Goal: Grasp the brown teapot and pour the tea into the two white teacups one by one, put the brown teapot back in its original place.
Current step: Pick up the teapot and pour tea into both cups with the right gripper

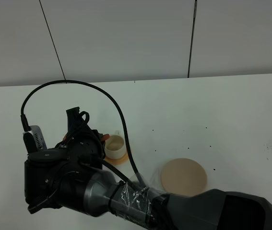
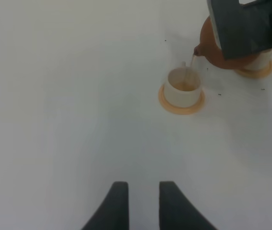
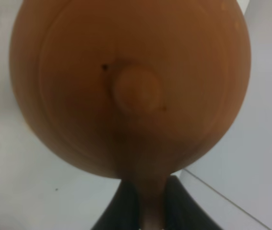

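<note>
Front left corner crowded; far side and right stand open.
The right arm [image 1: 207, 208] lies along the tabletop's [image 1: 241, 105] front edge and holds the teapot [image 2: 211, 48] low between the nearer cup [image 2: 183, 86] and farther cup [image 2: 263, 61], barring approach from above. Its cable [image 1: 66, 81] loops high there. Bare tabletop runs from the left gripper [image 2: 139, 203] to the nearer cup. The flat mat [image 1: 183, 176] blocks nothing.

Smooth matt clay — brown teapot [image 3: 128, 91]

The right arm [image 2: 246, 26] hides much of the brown teapot [image 2: 211, 50] and second teacup [image 2: 263, 61].
</note>
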### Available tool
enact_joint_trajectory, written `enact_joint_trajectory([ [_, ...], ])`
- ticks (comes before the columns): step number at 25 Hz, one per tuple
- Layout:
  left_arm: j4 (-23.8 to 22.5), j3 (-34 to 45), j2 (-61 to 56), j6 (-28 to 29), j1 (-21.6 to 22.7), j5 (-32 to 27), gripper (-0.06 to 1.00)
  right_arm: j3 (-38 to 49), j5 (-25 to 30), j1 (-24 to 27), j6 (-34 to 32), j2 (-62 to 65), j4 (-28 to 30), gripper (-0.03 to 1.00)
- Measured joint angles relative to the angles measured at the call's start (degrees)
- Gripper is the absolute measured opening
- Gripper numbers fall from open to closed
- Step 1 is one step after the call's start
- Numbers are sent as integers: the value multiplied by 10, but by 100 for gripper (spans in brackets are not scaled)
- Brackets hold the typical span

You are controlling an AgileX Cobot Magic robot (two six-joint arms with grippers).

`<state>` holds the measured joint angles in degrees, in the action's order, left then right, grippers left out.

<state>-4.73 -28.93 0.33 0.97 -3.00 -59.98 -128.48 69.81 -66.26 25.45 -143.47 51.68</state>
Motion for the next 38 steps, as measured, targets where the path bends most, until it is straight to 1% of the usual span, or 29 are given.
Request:
enact_joint_trajectory([
  [5,0,0,0,0,0,0,23,0,0,-5,0,0,10,9],
  [38,0,0,0,0,0,0,23,0,0,-7,15,-6,12,9],
])
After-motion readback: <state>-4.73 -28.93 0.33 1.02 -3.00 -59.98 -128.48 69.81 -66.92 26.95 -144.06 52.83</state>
